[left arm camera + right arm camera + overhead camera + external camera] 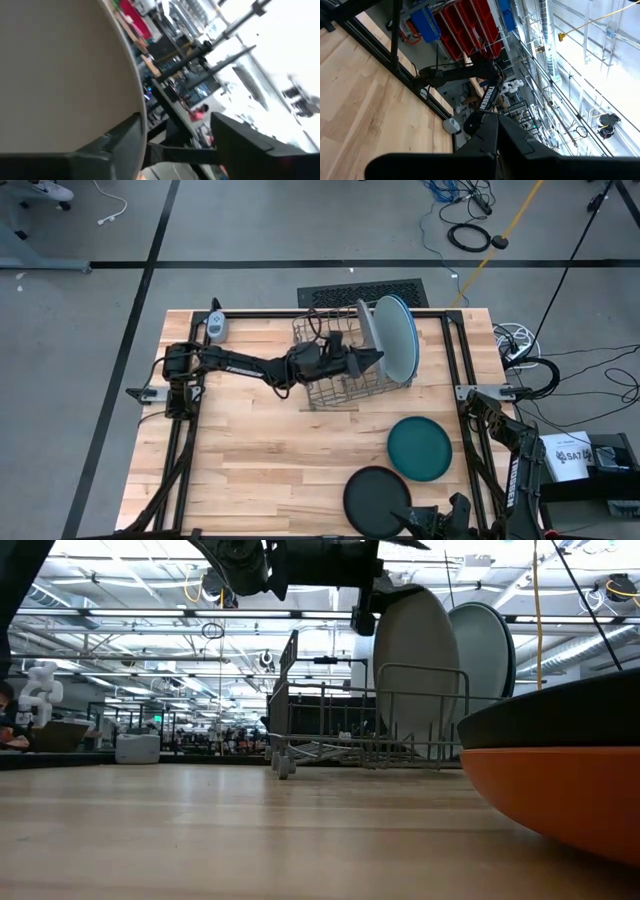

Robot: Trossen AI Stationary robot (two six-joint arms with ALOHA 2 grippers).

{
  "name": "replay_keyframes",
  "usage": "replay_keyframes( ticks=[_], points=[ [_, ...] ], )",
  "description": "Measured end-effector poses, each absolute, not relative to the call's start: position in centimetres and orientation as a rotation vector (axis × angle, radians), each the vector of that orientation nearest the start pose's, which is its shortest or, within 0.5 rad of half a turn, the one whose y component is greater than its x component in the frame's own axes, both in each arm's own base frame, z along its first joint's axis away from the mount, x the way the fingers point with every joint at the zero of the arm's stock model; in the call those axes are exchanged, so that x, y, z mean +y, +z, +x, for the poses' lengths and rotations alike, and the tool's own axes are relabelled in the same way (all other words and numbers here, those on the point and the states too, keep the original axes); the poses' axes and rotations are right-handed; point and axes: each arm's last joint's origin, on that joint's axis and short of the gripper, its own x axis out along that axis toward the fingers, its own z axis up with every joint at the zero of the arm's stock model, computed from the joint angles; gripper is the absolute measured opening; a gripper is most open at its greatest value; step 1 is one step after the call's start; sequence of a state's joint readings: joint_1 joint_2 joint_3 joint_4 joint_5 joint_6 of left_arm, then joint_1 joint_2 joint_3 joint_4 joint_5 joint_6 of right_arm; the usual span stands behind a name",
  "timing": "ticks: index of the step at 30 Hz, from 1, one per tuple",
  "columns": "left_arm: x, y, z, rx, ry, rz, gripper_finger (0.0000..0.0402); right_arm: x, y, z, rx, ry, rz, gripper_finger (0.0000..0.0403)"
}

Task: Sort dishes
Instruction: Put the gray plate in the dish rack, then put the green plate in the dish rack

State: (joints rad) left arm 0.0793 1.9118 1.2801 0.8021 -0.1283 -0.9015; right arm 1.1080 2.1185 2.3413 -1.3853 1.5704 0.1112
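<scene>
1. Nearest the front edge of the desk (260,460), a black plate (375,500) lies flat on an orange plate (560,790); both are unsorted. The right gripper (455,510) waits beside them; its fingers are closed.
2. Just behind, a dark teal plate (420,447) lies flat on the desk, also left to do.
3. Farther back, the grey wire rack (330,370) holds two large plates upright: a pale plate (415,670) and a blue plate (488,650) behind it.
4. The left gripper (370,362) reaches over the rack, its fingers (120,140) open astride the pale plate's rim. The task looks to be roughly at its midpoint.
</scene>
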Motion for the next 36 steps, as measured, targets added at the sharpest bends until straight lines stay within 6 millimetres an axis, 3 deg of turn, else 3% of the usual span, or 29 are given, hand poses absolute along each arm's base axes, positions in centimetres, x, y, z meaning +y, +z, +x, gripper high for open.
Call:
replay_keyframes(
  ticks=[7,20,32,36],
  points=[
    [4.4,27.5,43.8,-0.184,0.086,-0.879,0.0296,35.4,37.9,20.9,0.244,-0.42,-1.032,0.0002],
    [6.3,25.5,43.6,-0.005,0.229,-0.93,0.0299,35.4,37.9,20.9,0.244,-0.42,-1.032,0.0002],
    [6.2,26.9,43.6,-0.082,0.072,-0.836,0.0299,35.2,37.9,21.2,0.247,-0.426,-1.03,0.0002],
    [5.9,28.7,42.8,-0.08,-0.027,-0.725,0.0299,35.2,37.9,21.2,0.246,-0.426,-1.026,0.0002]
  ],
)
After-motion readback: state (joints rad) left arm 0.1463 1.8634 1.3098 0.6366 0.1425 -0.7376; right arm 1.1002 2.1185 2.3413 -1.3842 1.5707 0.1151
